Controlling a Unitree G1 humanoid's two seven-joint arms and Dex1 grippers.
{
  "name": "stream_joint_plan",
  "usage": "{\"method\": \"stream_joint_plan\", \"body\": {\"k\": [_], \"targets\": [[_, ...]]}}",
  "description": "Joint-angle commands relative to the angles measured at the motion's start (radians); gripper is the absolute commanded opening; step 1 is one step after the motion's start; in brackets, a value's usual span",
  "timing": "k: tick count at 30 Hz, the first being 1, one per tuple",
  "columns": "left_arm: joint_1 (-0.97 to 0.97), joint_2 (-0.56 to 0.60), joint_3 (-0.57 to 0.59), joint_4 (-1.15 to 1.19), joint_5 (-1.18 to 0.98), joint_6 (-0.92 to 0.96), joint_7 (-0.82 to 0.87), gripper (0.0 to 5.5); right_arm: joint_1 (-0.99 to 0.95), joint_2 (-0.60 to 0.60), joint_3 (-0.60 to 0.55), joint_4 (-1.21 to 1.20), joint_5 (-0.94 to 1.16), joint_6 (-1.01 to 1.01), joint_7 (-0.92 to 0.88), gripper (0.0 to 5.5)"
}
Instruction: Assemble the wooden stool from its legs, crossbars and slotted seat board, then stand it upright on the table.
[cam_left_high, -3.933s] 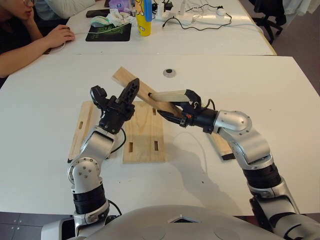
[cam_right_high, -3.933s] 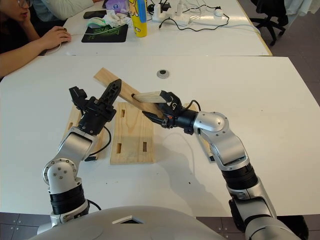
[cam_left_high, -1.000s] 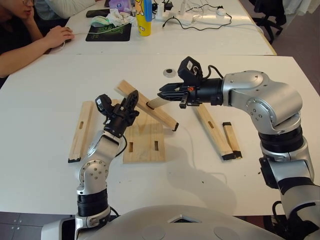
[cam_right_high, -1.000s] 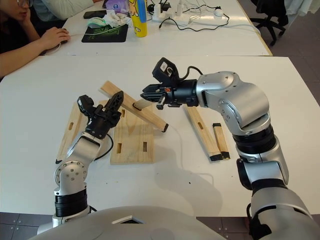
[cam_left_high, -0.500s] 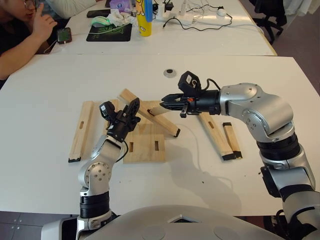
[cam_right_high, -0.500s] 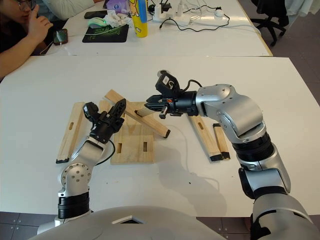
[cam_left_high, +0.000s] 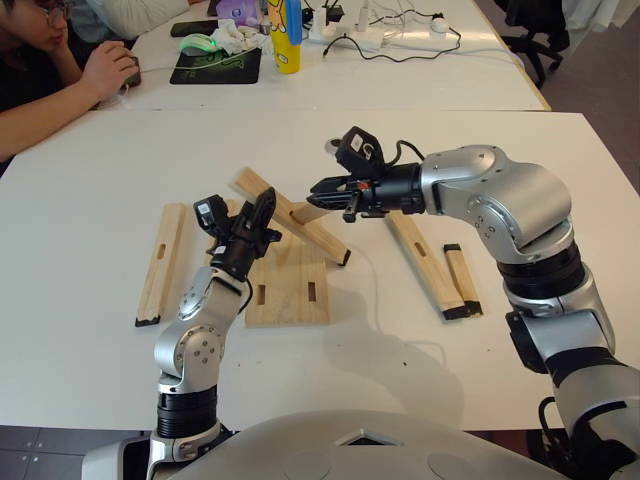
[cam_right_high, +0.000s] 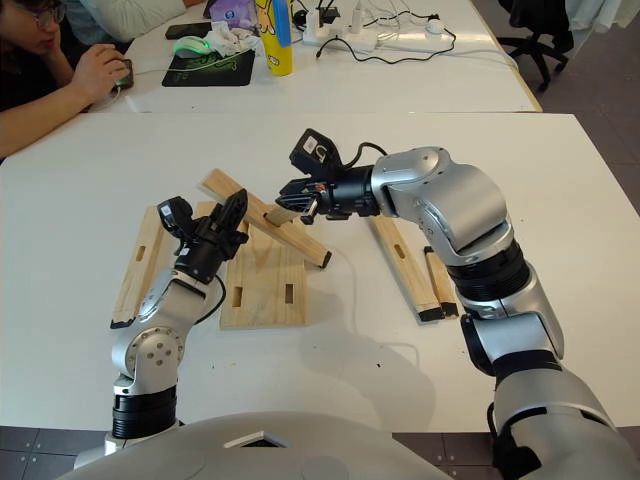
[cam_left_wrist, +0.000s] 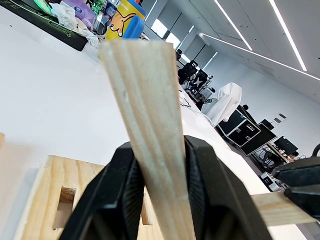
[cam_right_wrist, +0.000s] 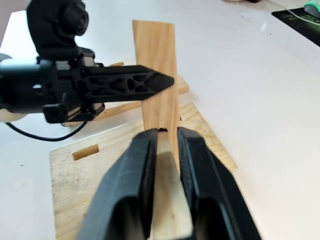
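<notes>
**Fitting a crossbar into a leg.** The left gripper (cam_left_high: 250, 215) is clamping its fingers (cam_left_wrist: 115, 200) tight on a slotted leg (cam_left_high: 320, 240). It is holding the leg tilted above the far end of the slotted seat board (cam_left_high: 290, 295), which is lying flat on the white table (cam_left_high: 600, 170). The right gripper (cam_left_high: 325, 188), jaws closed around a crossbar (cam_right_wrist: 165, 210), is presenting the bar's free end to the slot in the leg's face. In the right wrist view the tip is sitting at the slot mouth, though how deep it is seated cannot be told. The step is going best when the right arm is pushing straight along the bar's own axis, square to the leg's face. The left arm, meanwhile, is bracing the leg against that push rather than yielding. Any skew is likely to jam the bar's end or lever the leg out of its grip. A second leg (cam_left_high: 160, 262) is lying left of the board. A third leg (cam_left_high: 420, 262) is lying to the right, with a short crossbar (cam_left_high: 462, 282) just beside it.
</notes>
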Motion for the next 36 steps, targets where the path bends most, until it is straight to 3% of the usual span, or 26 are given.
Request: {"method": "stream_joint_plan", "body": {"k": [1, 8, 14, 28, 36], "targets": [[-0.005, -0.005, -0.091, 0.017, 0.037, 0.048, -0.036, 1.05, 0.079, 0.087, 0.100, 0.030, -0.011, 0.012, -0.030, 0.53], [-0.006, -0.003, -0.096, 0.017, 0.039, 0.039, -0.028, 1.05, 0.108, 0.067, 0.208, -0.008, -0.048, -0.037, 0.032, 0.53], [-0.008, 0.002, -0.104, 0.018, 0.037, 0.034, -0.028, 1.05, 0.018, 0.153, 0.125, 0.011, -0.028, -0.036, 0.012, 0.53], [-0.023, 0.009, -0.090, 0.022, 0.019, 0.028, -0.022, 1.05, 0.074, 0.183, 0.193, 0.113, -0.100, -0.077, 0.027, 0.53], [-0.027, 0.012, -0.079, 0.022, 0.014, 0.028, -0.015, 1.06, 0.069, 0.239, 0.087, 0.112, -0.059, -0.124, 0.017, 0.52]]}}
